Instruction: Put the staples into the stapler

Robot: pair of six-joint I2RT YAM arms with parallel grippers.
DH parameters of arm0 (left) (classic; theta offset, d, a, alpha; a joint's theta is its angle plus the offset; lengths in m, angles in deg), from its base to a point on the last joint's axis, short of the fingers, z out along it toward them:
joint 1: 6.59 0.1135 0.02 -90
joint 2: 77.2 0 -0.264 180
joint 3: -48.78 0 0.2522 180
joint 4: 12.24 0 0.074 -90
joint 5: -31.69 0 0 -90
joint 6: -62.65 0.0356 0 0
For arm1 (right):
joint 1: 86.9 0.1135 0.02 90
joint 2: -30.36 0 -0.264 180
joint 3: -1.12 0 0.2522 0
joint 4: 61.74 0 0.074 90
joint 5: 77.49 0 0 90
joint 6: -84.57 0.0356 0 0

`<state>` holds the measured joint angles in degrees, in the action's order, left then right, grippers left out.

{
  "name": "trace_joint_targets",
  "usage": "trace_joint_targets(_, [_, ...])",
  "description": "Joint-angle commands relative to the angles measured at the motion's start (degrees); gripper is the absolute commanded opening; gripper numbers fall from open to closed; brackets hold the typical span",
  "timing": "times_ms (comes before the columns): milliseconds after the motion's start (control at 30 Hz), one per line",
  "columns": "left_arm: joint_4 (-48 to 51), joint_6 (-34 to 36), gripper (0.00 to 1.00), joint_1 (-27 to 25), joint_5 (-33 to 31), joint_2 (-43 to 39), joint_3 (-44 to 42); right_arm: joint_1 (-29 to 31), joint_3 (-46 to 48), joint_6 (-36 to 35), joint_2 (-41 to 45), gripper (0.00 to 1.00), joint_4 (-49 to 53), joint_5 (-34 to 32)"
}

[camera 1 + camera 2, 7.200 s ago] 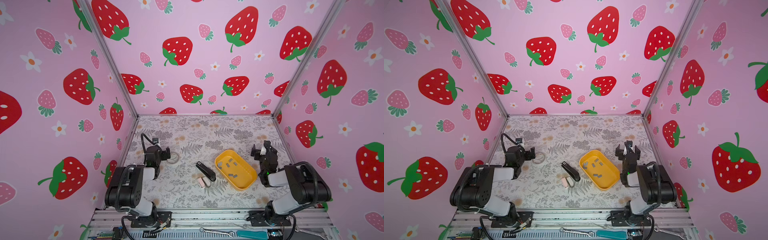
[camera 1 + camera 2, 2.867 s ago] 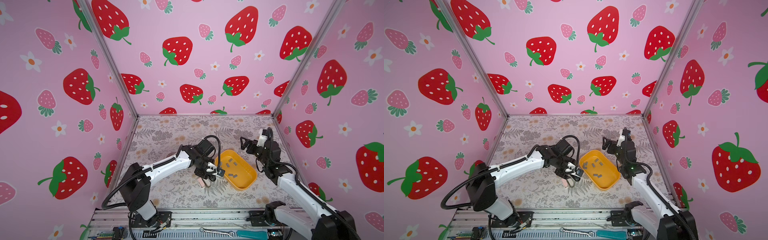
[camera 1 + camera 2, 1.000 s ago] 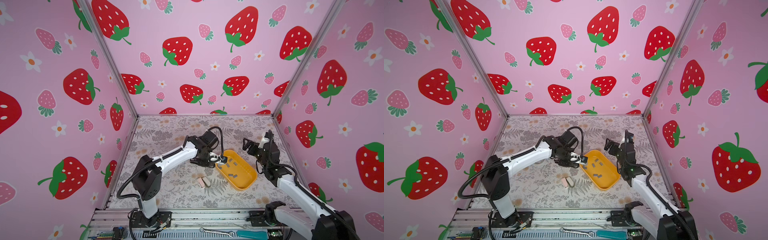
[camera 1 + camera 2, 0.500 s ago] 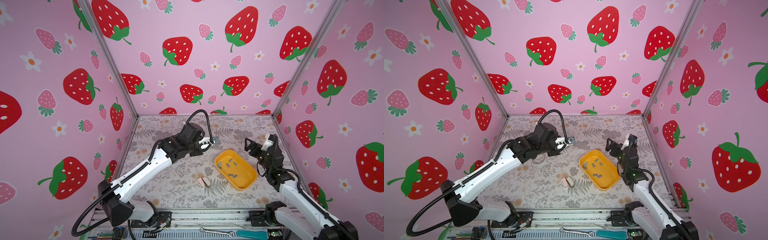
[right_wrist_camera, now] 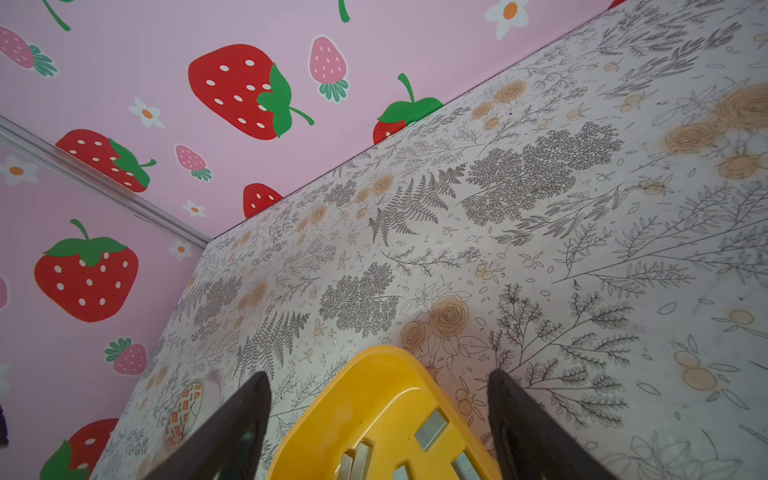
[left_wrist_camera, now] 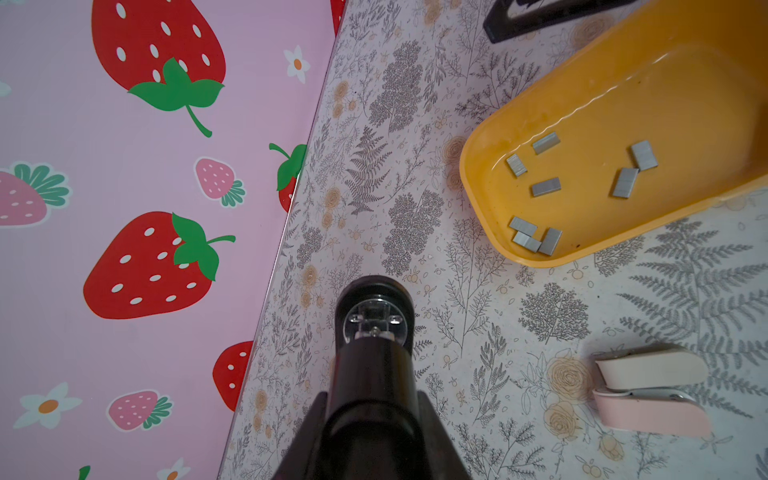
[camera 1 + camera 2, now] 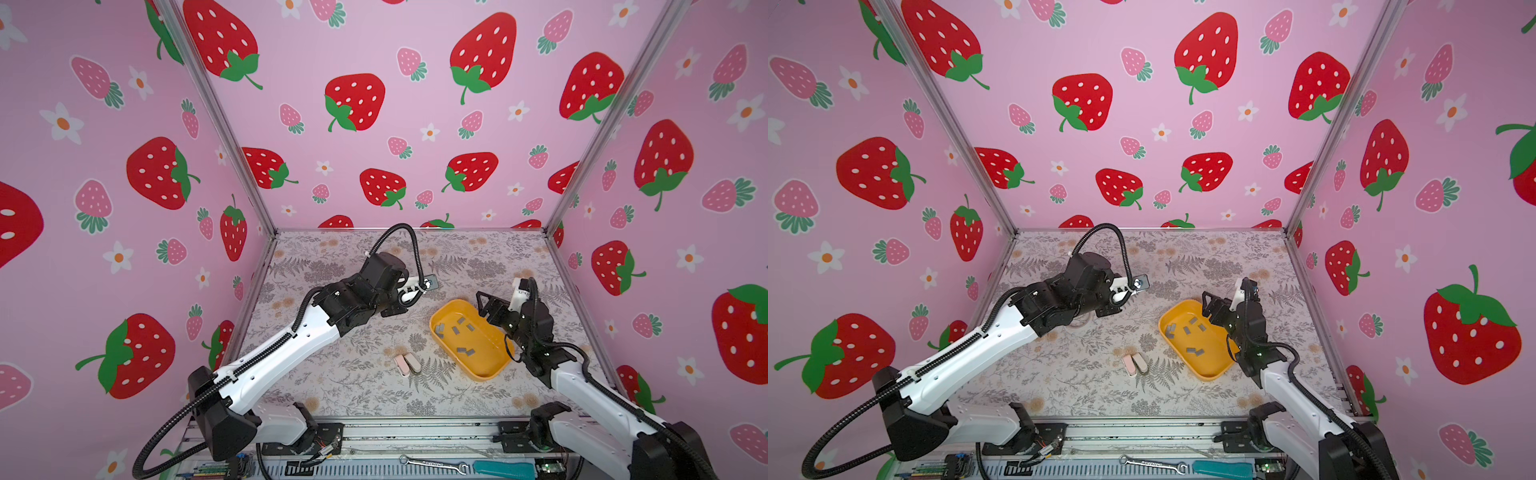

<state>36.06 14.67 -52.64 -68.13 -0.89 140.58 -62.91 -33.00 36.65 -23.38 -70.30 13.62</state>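
Note:
My left gripper (image 7: 406, 291) (image 7: 1121, 293) (image 6: 372, 415) is shut on the black stapler (image 7: 430, 284) (image 7: 1142, 282) (image 6: 374, 353), holding it in the air left of the yellow tray (image 7: 490, 376) (image 7: 1209, 376) (image 6: 466, 174) (image 5: 374, 353). In the left wrist view the stapler points straight away from the camera. Several grey staples (image 7: 459, 332) (image 7: 1187, 330) (image 6: 545, 187) (image 5: 430, 424) lie loose in the tray. My right gripper (image 7: 487, 305) (image 7: 1210, 306) (image 5: 378, 376) hangs open over the tray's far end, with nothing between its fingers.
A small pink piece and a cream piece (image 7: 405, 363) (image 7: 1133, 363) (image 6: 652, 390) lie side by side on the floral table, left of the tray's near end. A tape roll (image 5: 183, 411) lies near the left wall. A wrench (image 7: 432, 461) lies on the front rail.
My left arm has lifted the stapler up and back from beside the tray. My right gripper has come down toward the tray's far end, its jaws a little narrower.

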Motion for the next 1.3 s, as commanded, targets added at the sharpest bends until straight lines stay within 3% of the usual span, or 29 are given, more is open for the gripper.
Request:
trace_joint_targets(0, [-3.3, -0.55, 0.0, -0.75, 0.03, -2.67, -0.04, 0.54, 1.21, -1.71, 4.39, 0.84, -3.07, -1.21])
trace_joint_targets(200, [3.54, -0.6, 0.0, -4.07, -4.39, 1.03, 5.38, 2.05, 1.08, -2.56, 4.99, 0.83, -4.91, 0.4])
trace_joint_targets(367, [10.43, -6.47, 0.0, -4.29, -1.33, 1.62, 9.27, 5.15, -0.48, -4.92, 3.98, 0.82, -7.02, 2.61])
trace_joint_targets(533, [4.28, -6.0, 0.0, -3.96, 1.73, -1.38, 0.56, 6.39, 0.89, -3.53, 2.45, 0.76, -16.08, 11.76])
trace_joint_targets(667, [8.38, -8.58, 0.0, -2.02, 6.86, 1.41, 5.81, 8.81, -1.61, -2.5, -2.35, 0.67, -20.22, 19.88])
trace_joint_targets(867, [13.55, -9.02, 0.0, -1.42, 8.55, 7.69, 9.17, 16.0, -4.86, -6.57, -4.16, 0.67, -18.05, 17.85])
trace_joint_targets(1067, [12.9, -10.8, 0.0, -1.61, 8.97, 9.91, 9.87, 18.16, -5.94, -6.7, -5.85, 0.67, -18.14, 18.13])
trace_joint_targets(1267, [15.01, -12.52, 0.0, -1.72, 10.09, 11.28, 12.63, 19.16, -7.71, -5.88, -11.12, 0.6, -16.25, 15.99])
